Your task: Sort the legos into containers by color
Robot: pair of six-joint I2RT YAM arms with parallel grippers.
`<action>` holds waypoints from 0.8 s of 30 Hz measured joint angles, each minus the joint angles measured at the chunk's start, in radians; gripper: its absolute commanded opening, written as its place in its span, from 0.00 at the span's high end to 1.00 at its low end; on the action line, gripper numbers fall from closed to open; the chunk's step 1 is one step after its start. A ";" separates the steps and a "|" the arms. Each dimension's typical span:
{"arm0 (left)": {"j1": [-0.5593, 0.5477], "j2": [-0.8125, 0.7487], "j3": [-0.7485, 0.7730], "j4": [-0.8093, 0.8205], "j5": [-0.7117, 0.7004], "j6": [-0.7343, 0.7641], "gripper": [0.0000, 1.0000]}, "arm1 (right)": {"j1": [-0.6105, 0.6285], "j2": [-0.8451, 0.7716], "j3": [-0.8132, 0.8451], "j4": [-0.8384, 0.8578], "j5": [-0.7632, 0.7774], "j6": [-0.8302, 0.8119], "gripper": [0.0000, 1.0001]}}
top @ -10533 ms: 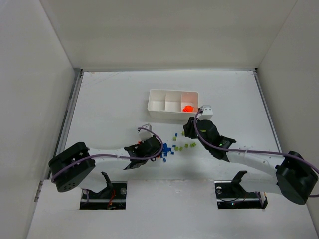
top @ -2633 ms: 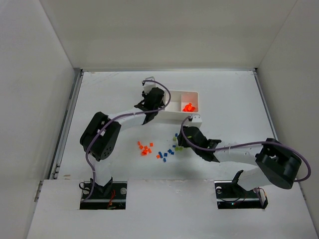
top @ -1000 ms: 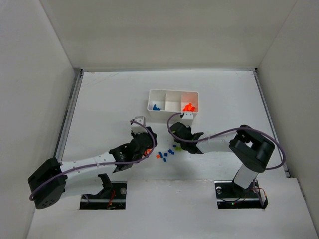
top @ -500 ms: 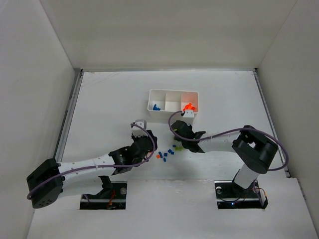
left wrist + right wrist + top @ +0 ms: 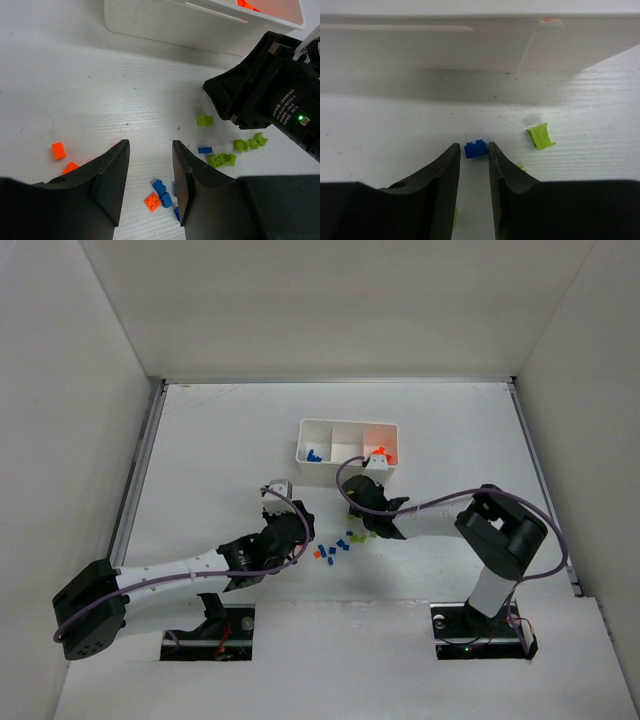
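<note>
Three compartments form the white tray (image 5: 347, 471): blue legos (image 5: 313, 455) lie in the left one, orange-red legos (image 5: 378, 454) in the right. Only the right wrist view shows a blue brick (image 5: 475, 149) at the right gripper (image 5: 474, 145) tips, jaws narrowly apart. The left gripper (image 5: 149, 146) gapes empty.

Top view: your white rectangular plastic tray (image 5: 340, 472) has three compartments, with tiny blue bricks (image 5: 313, 455) in the left one and orange-red bricks (image 5: 379, 455) in the right. Loose mixed bricks (image 5: 335, 545) lie between your left gripper (image 5: 290, 532) and right gripper (image 5: 360, 505) — both low over the white table (image 5: 220, 440).
</note>
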 measured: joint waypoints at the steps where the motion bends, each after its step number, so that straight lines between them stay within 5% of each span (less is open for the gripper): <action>1: 0.001 0.000 0.000 0.000 0.000 0.000 0.64 | 0.000 0.000 0.000 0.001 -0.001 -0.001 0.71; 3: 0.005 0.000 0.000 0.000 0.000 0.000 0.64 | -0.002 0.000 0.000 0.001 -0.003 -0.004 0.77; 15: -0.016 -0.003 -0.008 -0.022 -0.006 -0.002 0.66 | 0.007 -0.210 0.037 -0.027 -0.040 -0.067 0.77; 24: -0.060 -0.022 -0.020 -0.124 -0.044 -0.036 0.69 | -0.010 0.014 0.370 0.006 -0.134 -0.159 0.76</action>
